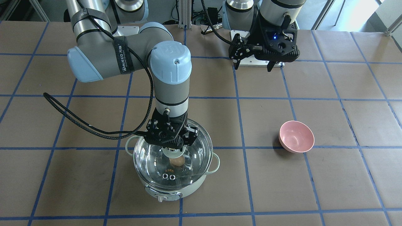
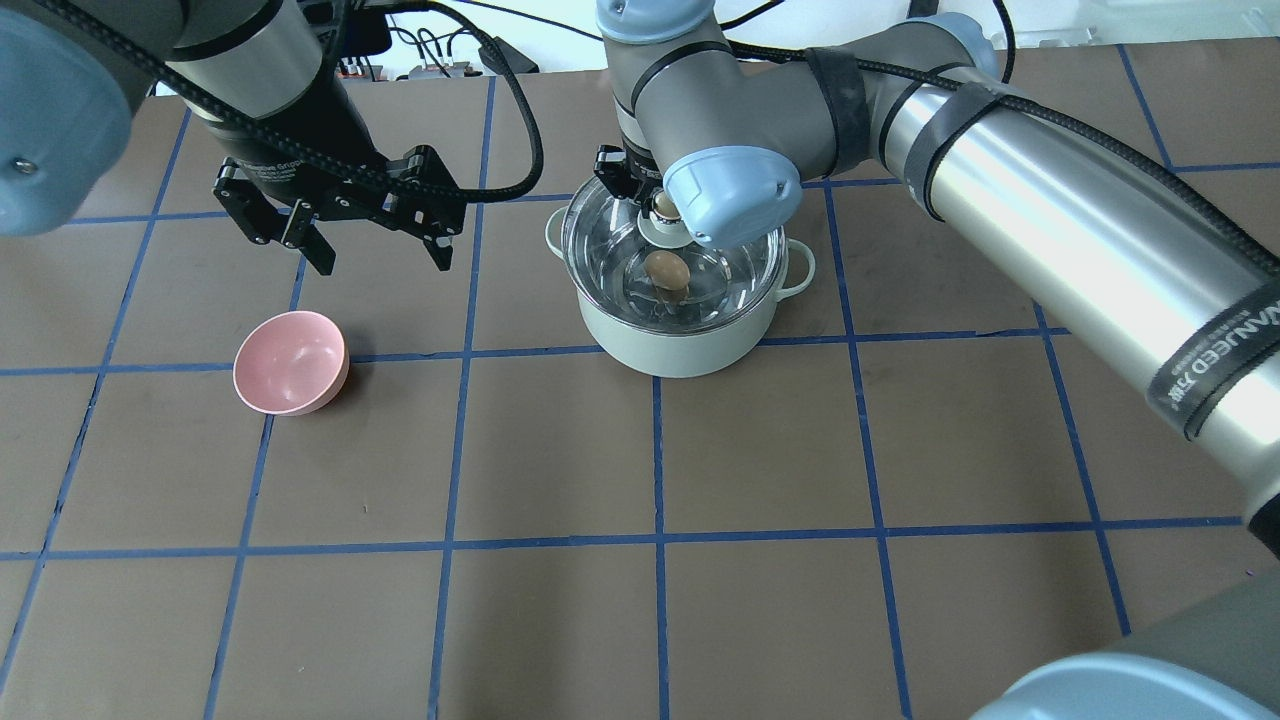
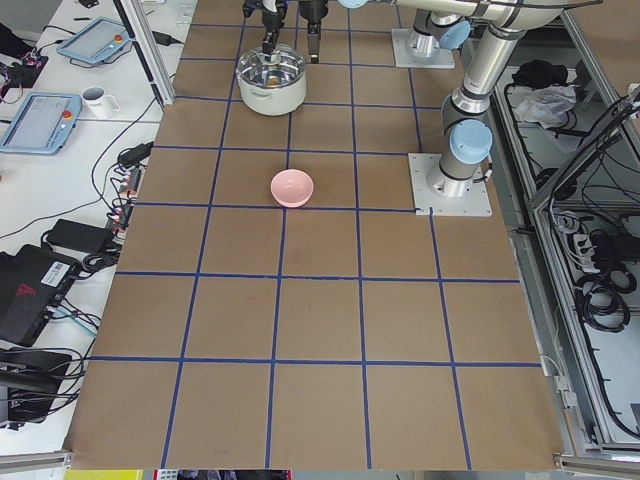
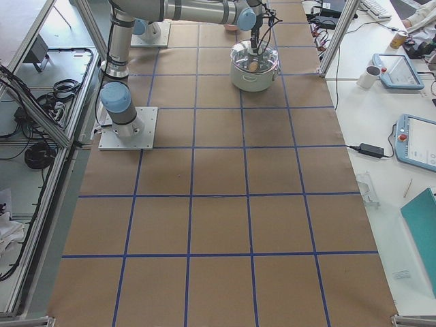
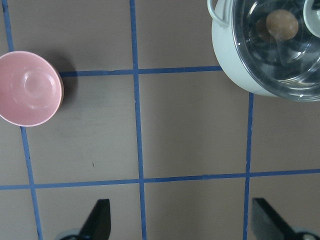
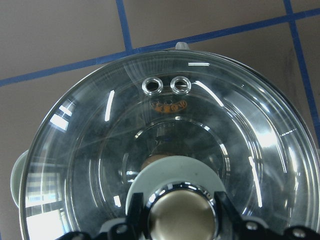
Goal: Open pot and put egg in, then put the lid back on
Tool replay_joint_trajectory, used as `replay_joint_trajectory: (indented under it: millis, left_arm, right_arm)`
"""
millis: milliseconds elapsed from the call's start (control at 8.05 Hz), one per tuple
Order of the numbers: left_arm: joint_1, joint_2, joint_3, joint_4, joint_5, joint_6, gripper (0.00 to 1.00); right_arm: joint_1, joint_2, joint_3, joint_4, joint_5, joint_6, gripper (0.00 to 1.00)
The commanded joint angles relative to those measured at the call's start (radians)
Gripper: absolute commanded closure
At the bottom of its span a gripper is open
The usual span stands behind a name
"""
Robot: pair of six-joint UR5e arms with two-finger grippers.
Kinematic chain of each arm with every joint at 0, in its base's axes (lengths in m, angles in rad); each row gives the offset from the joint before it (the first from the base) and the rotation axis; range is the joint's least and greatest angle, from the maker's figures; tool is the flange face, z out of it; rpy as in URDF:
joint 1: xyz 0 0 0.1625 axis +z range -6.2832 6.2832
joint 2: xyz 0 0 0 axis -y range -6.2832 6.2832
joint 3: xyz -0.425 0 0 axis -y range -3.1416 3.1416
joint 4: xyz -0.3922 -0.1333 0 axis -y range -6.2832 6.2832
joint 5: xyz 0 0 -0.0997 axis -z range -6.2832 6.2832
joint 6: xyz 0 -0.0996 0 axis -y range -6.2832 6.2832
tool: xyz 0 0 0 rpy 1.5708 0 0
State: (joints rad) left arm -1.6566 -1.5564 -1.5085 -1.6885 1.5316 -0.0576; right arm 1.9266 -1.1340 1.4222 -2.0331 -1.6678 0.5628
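The right claw (image 6: 181, 216) is seen in its wrist view clenched on the knob of the one lid (image 6: 90, 150), which is seated on the one pot (image 2: 680, 350). The one egg (image 2: 666, 269) inside, beneath that claw, is shown plainly overhead. The left claw (image 2: 383, 262) is held released near one bowl (image 2: 290, 362).

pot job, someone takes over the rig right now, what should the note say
left gripper: open, above bare table, holding nothing.
right gripper: shut on the knob of the lid, over the pot.
egg: inside the pot, seen through the glass.
pink bowl: empty, on the robot's left side.
Done: egg in, lid looks seated on the pot.
To do: release the knob, lift the right arm clear.
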Motion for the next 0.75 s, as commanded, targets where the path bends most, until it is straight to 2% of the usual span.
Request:
replay_joint_trajectory:
  millis: [0,497,621]
  left_arm:
    - [0.037,0.001,0.001,0.013,-0.022,0.083,0.0]
    - [0.044,-0.001,-0.007,0.015,-0.036,0.093,0.0]
    - [0.037,-0.001,-0.007,0.012,-0.036,0.093,0.0]
  right_arm:
    - [0.0,0.0,0.001,0.001,0.0,-0.003,1.0]
    - [0.0,-0.001,0.001,0.001,-0.013,-0.011,0.99]
    - [0.0,-0.001,0.001,-0.001,-0.01,-0.006,0.96]
